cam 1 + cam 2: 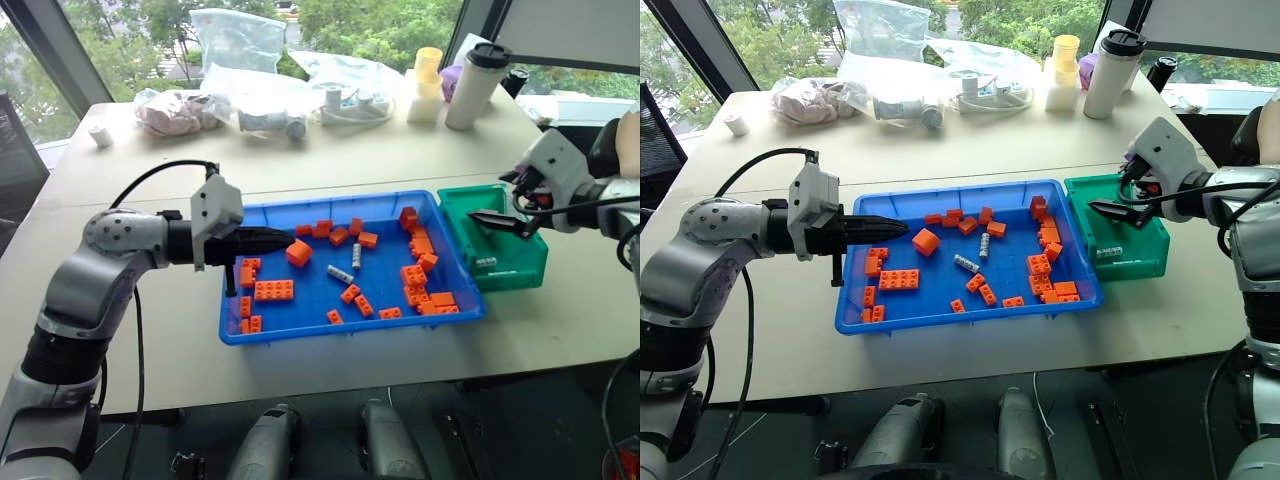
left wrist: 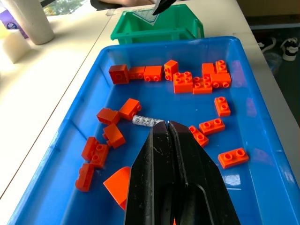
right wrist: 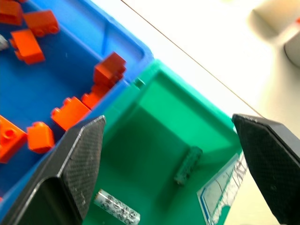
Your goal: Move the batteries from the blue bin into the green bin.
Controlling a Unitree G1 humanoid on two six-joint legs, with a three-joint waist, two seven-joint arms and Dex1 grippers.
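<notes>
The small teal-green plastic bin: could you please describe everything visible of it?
The small teal-green plastic bin is a deep rectangular tub sitting upright on the pale table, pressed against the large blue plastic tray. A white label is on its wall. Two silver cylindrical batteries lie inside. The open right gripper hovers above it.

We are viewing a pale table [image 1: 330, 160]. Lying directly on it are the blue bin [image 1: 352, 318] and, touching its right end, the green bin [image 1: 512, 262]. Along the far edge we are seeing clear plastic bags [image 1: 236, 40], a white tumbler [image 1: 476, 86], a yellow cup [image 1: 428, 66] and a small white roll [image 1: 100, 135].
</notes>
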